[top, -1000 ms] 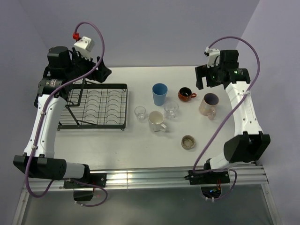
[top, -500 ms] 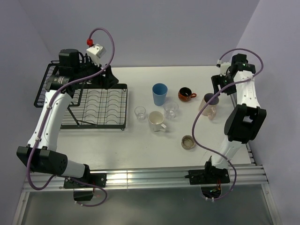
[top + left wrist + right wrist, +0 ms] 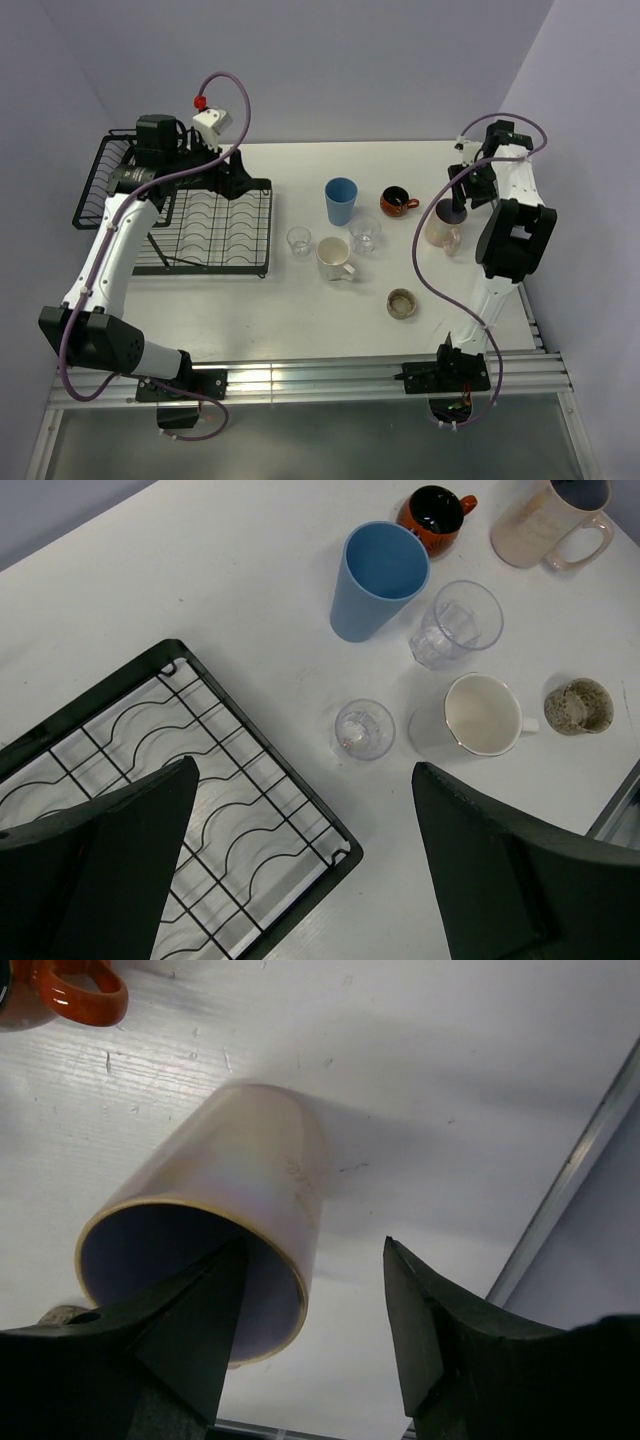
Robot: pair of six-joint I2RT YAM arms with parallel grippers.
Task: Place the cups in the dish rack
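Pinkish mug (image 3: 441, 234), purple inside, stands upright on the white table (image 3: 300, 320) close to the right edge, with its handle toward the near side. Right gripper (image 3: 312, 1250) is down over it from above. One finger (image 3: 180, 1330) is inside the mouth, the other is outside the wall, and the rim is between them. Jaws are partly spread. A gap shows between the outer finger and the mug wall, so there is no clamp and the mug sits on the table.

Dark orange cup (image 3: 397, 201) is just left of the mug, not touching, handle pointing right. Blue tumbler (image 3: 341, 200) is further left, upright, mouth up. Nearer the arms are the right clear glass (image 3: 365, 233), the left clear glass (image 3: 299, 240) and the cream mug (image 3: 333, 258), which is between the two and slightly closer in. Low brownish cup (image 3: 402, 302) is nearest the arm bases, apart from the others.

All seven cups are on the table, right of the dish rack (image 3: 205, 232). The rack is black wire, with a flat slotted tray on the left part of the table and a taller basket section at its left end. Left gripper (image 3: 305, 775) hangs above the tray's far right side, jaws spread wide, holding nothing. Its wrist view looks down past the tray corner onto the cups.
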